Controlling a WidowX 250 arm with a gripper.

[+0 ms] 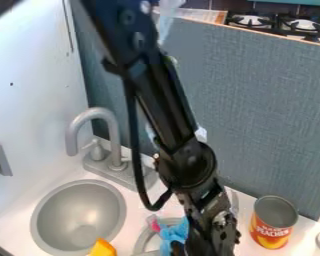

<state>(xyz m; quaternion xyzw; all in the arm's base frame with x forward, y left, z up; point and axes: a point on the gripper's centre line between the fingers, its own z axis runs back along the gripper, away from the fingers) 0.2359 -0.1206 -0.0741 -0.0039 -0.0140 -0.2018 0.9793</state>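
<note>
Black and jointed, the robot's gripper [213, 240] hung low at the bottom edge of my view, its arm slanting down from the top. Just beside it, on its left as I looked, lay a crumpled bright blue soft-looking item [175, 234], partly behind the gripper. I could not tell whether the tool was grasping that item, clenched or released. A small pink piece [155, 225] sat next to the blue, near a curved silver rim [141, 242].

Farther left, 1 round gray sink bowl [79, 217] was set into the white counter [137, 207], with a gray arched faucet [113, 127] behind it. An orange-yellow object [102, 248] stood at the bowl's lower right. To the gripper's right was 1 open cylindrical can [271, 229] with a red and yellow label, upright near the blue-gray textured panel [269, 110].
</note>
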